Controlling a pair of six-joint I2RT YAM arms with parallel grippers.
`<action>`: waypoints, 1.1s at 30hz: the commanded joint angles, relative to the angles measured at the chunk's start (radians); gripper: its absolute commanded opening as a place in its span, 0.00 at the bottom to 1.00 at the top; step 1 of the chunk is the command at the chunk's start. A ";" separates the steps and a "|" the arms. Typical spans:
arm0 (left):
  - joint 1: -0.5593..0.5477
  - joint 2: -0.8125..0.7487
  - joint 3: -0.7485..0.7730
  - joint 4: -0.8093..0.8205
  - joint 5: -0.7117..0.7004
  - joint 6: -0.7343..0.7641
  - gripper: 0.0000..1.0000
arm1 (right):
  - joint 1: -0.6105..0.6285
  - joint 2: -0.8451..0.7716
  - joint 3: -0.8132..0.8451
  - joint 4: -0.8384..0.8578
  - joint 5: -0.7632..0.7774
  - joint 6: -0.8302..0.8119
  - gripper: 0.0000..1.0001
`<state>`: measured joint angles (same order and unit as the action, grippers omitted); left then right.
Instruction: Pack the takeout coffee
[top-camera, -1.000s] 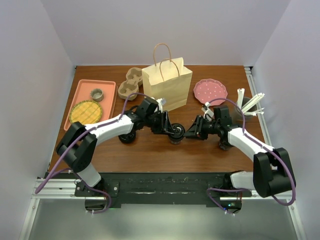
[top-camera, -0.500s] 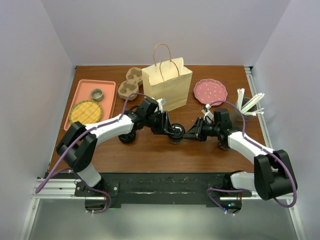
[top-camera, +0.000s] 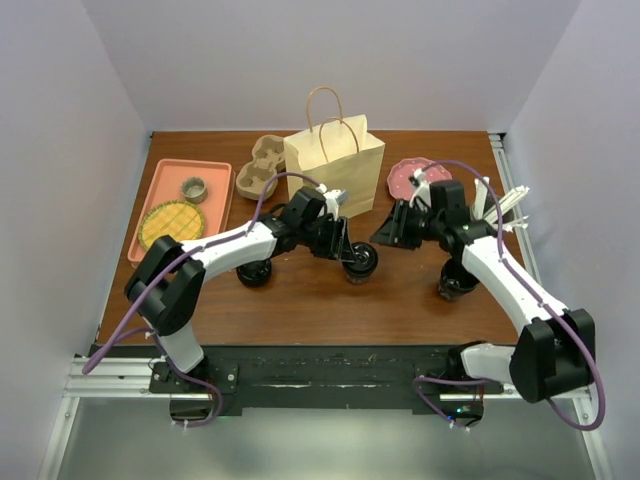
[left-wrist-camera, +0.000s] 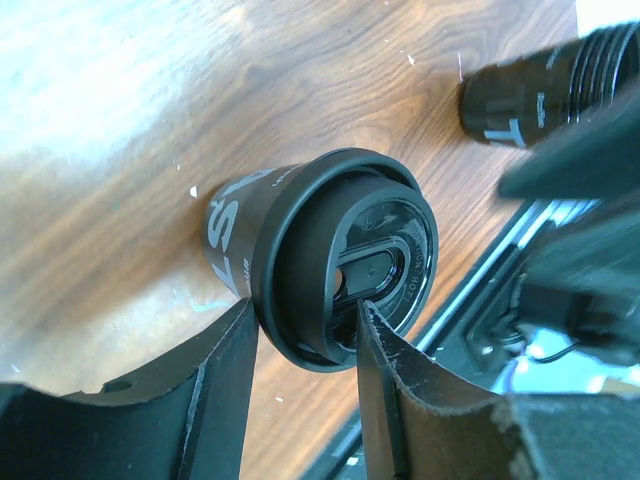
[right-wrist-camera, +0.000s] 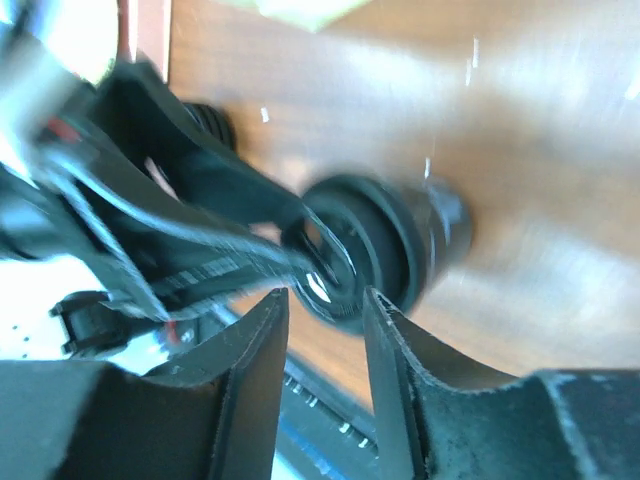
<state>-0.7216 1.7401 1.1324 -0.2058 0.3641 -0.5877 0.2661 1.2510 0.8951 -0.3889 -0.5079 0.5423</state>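
One takeout coffee (top-camera: 360, 263), a black cup with a black lid, stands on the wooden table in front of the paper bag (top-camera: 335, 172). My left gripper (top-camera: 343, 248) is shut on its lid; in the left wrist view the lid (left-wrist-camera: 345, 255) sits between my left gripper's (left-wrist-camera: 305, 310) fingers. My right gripper (top-camera: 392, 232) hangs open and empty to the cup's right, apart from it. In the blurred right wrist view the cup (right-wrist-camera: 390, 245) lies beyond my right gripper's (right-wrist-camera: 325, 300) tips. A stack of black lids lies under my left arm and a second cup stands beside my right arm.
A tan pulp cup carrier (top-camera: 262, 165) lies left of the bag. At far left, a pink tray (top-camera: 215, 170) holds a yellow woven disc and a small tin. A pink dotted plate (top-camera: 408, 180) and a holder of white sticks (top-camera: 505, 205) stand at right.
My right gripper has opened and pulled back from the cup, up and to the right toward the pink plate. My left gripper still holds the cup, shifted slightly right.
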 joint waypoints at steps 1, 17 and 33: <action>-0.006 0.122 -0.085 -0.233 -0.166 0.313 0.29 | -0.065 0.080 0.097 -0.081 0.033 -0.148 0.41; -0.001 0.274 0.033 -0.297 -0.071 0.505 0.28 | -0.151 0.269 0.004 0.151 -0.362 -0.140 0.42; 0.042 0.302 0.056 -0.326 -0.091 0.517 0.28 | -0.172 0.257 -0.048 0.025 -0.210 -0.162 0.34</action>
<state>-0.7055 1.8839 1.2942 -0.2424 0.5880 -0.2283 0.1078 1.5101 0.8753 -0.2691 -0.7746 0.4011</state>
